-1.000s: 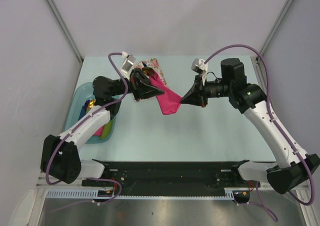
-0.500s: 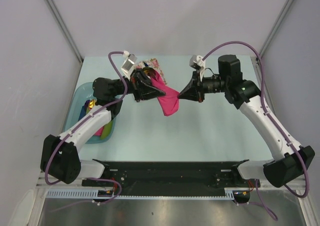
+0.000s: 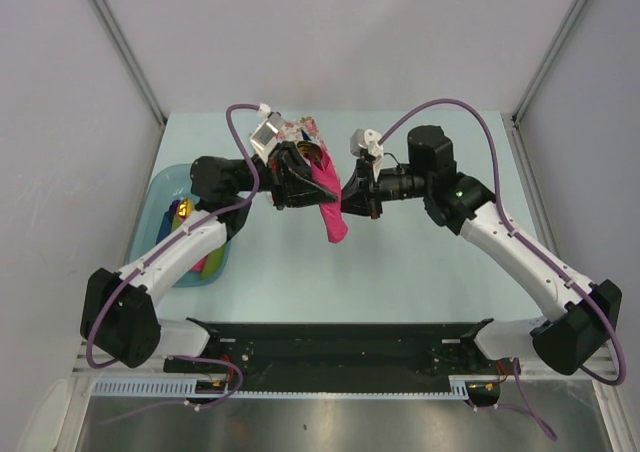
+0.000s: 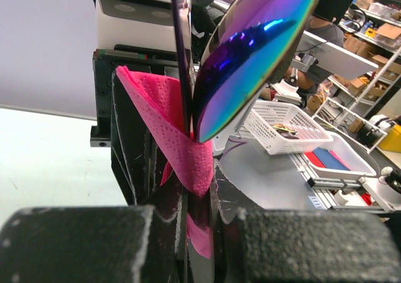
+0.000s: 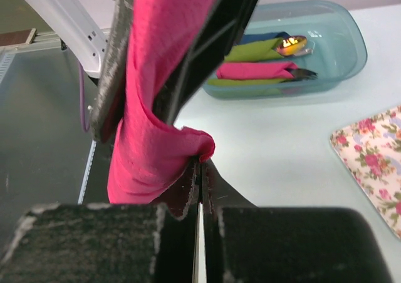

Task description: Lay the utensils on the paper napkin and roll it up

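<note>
Far left, at about 9 o'clock on the table [image 3: 420, 262], sits a teal bin [image 3: 145, 227] holding some rolled napkins [image 5: 263, 48], green and pink, with an orange-bowled spoon [image 5: 292, 43] poking out of one.

Moving right, the left gripper [image 3: 312, 177] is up off the table near the middle, pointing toward 3 o'clock. Its wrist cam shows the jaws pinched tight on a fold of the paper napkin [image 3: 331, 207], and the utensils [image 4: 250, 51] stick up out of that same pinch: a wide glossy purple-blue piece plus a thin dark shaft right beside it. So that one's clamped on the napkin with the cutlery tucked in.

Just past the gripper at roughly 12 o'clock, the floral napkin [image 3: 308, 129] lies flat on the table.

The pink napkin itself is in the air between the two grippers, bunched up, with its loose end drooping toward 6 o'clock.

At 3 o'clock of the napkin, the right gripper [image 3: 346, 194] points back toward 9 o'clock. Its jaws are squeezed together on the napkin's edge, and the cloth curls over right at the fingertips. The two grippers are really near each other, almost nose to nose.
</note>
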Controlling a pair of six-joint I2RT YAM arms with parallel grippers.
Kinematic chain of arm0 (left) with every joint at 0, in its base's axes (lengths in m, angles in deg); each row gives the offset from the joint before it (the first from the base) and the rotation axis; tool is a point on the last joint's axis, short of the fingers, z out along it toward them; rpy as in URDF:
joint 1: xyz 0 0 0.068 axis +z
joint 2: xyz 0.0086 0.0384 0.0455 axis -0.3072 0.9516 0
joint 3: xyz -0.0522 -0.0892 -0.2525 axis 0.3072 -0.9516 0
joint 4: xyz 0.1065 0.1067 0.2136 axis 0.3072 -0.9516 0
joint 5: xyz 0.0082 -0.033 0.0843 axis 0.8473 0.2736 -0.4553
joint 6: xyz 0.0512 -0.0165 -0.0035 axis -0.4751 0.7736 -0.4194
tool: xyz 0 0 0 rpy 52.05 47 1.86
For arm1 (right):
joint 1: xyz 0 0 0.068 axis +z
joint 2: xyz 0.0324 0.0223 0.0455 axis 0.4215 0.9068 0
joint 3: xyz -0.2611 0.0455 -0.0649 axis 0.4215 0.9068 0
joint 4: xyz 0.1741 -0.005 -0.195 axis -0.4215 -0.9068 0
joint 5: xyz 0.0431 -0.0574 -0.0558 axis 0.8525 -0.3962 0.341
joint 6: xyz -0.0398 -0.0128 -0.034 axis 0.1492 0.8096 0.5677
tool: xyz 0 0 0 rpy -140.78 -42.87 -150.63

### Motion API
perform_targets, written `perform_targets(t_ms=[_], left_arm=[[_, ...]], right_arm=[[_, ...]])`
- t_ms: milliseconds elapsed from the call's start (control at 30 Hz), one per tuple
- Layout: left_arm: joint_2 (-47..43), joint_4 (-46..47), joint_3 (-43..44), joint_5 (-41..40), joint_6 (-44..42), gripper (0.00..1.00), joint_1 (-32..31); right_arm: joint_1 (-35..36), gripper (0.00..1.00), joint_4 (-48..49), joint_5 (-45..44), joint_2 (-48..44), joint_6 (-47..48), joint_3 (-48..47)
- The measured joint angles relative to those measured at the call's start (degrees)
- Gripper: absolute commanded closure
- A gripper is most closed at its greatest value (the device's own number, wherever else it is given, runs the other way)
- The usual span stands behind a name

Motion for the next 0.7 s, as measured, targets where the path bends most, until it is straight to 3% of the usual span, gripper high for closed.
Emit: perform_targets(t_ms=[400,700], left_arm=[[0.2,-0.4,1.3,2.7,0.9,1.00,-0.2],[0.2,0.3,1.4,3.0,2.0,1.00,-0.2]], right_arm=[[3.3,1.00,12.4,-0.9,-1.7,-6.1,5.3],[4.1,1.00,14.6,-2.1,-2.4,-6.5,6.4]])
